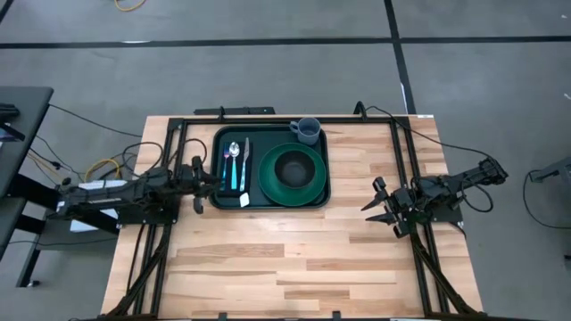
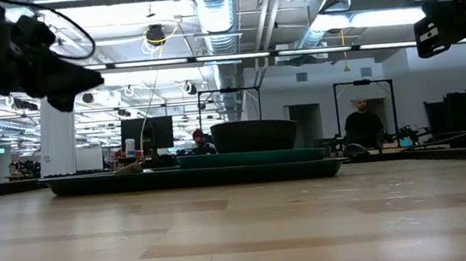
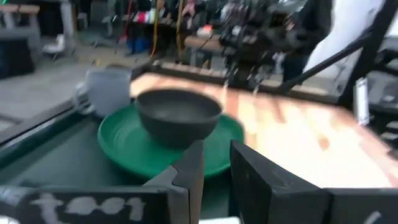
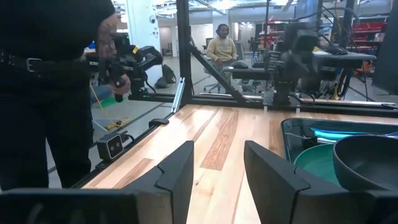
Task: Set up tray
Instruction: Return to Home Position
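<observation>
I see the tray [image 1: 263, 135] lying flat on the far half of the worktop [image 1: 268, 259], roughly midway between my two arms. Inside it, a black napkin [image 1: 227, 189] along the left side carries a fork, a spoon [image 1: 233, 160] and a knife [image 1: 245, 159] side by side. A green plate [image 1: 268, 185] fills the right side with a dark bowl [image 1: 294, 168] on it, and a grey mug [image 1: 306, 131] stands in the far right corner. My left claw [image 3: 216, 152] hovers just beside the tray's left rim, its fingers narrowly parted and pinching nothing. My right claw [image 4: 217, 149] sits well off to the tray's right, spread and empty.
</observation>
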